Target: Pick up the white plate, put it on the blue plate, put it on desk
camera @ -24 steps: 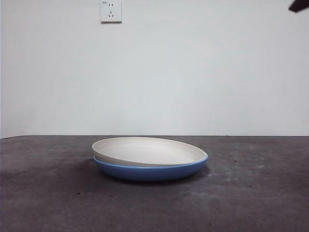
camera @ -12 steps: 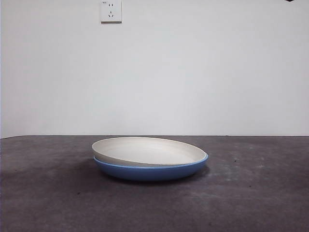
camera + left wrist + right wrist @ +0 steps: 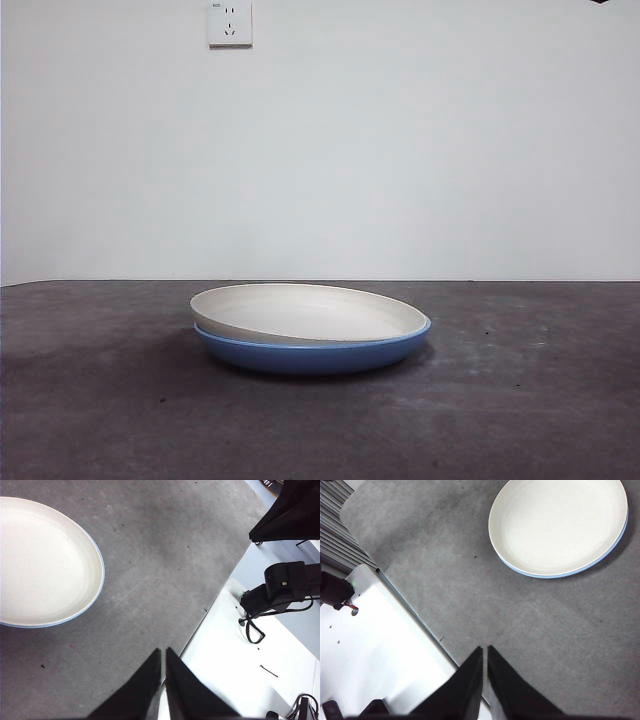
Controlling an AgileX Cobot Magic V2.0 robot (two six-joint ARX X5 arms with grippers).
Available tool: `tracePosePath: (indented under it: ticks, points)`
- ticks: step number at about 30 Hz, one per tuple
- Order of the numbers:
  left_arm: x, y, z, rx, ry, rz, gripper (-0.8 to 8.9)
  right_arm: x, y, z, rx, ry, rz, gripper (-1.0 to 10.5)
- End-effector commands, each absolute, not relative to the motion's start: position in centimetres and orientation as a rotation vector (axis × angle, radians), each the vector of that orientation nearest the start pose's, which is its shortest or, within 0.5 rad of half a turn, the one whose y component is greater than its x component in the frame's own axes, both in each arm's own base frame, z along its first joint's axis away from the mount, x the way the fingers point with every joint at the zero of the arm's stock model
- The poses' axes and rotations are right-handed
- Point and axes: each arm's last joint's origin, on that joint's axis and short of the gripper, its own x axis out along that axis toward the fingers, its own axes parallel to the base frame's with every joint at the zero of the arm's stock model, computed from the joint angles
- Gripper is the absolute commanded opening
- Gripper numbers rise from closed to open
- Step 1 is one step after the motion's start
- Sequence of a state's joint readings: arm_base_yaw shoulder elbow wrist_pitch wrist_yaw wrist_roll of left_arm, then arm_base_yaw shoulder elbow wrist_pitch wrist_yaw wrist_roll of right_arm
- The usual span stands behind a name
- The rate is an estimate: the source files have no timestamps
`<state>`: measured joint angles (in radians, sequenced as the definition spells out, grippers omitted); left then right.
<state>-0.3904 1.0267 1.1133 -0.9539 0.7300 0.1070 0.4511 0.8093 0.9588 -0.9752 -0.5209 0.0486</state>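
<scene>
Now the white plate [image 3: 300, 312] sits nested in the blue plate [image 3: 318, 353], both arms parked away.
The stack rests on the desk [image 3: 520, 400], the cream rim tilted slightly off-centre, likely from being dropped in. The left gripper [image 3: 163, 652] and right gripper [image 3: 485, 650] each have jaws closed together on nothing, with the plates well ahead of their tips, apart from both.

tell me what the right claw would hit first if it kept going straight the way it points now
Probably bare desk. The right claw, jaws shut, points at open tabletop short of the white plate, which sits in the blue plate off to one side; depth is unclear.
</scene>
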Motion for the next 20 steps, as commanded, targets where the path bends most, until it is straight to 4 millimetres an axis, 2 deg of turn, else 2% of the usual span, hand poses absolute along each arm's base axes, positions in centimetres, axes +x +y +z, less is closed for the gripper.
tracePosePath:
  ticks: [1,6,10,15,18,20]
  points:
    - [16.0,-8.8,34.4,-0.053,0.828,-1.105,0.15,11.5,7.3,32.4,0.06,0.863,0.909,0.1]
    - [15.7,-8.4,35.0,-0.037,0.758,-1.101,0.15,11.5,7.3,32.4,0.06,0.863,0.909,0.1]
    - [15.5,-6.8,37.2,0.006,0.506,-0.996,0.15,11.5,7.3,32.4,0.06,0.863,0.909,0.1]
    - [13.9,-3.8,40.2,0.096,0.099,-0.723,0.15,11.5,7.3,32.4,0.06,0.863,0.909,0.1]
    - [12.3,-2.2,40.2,0.131,-0.05,-0.477,0.15,11.5,7.3,32.4,0.06,0.863,0.909,0.1]
    - [11.4,-1.3,39.3,0.14,-0.113,-0.302,0.15,11.5,7.3,32.4,0.06,0.863,0.909,0.1]
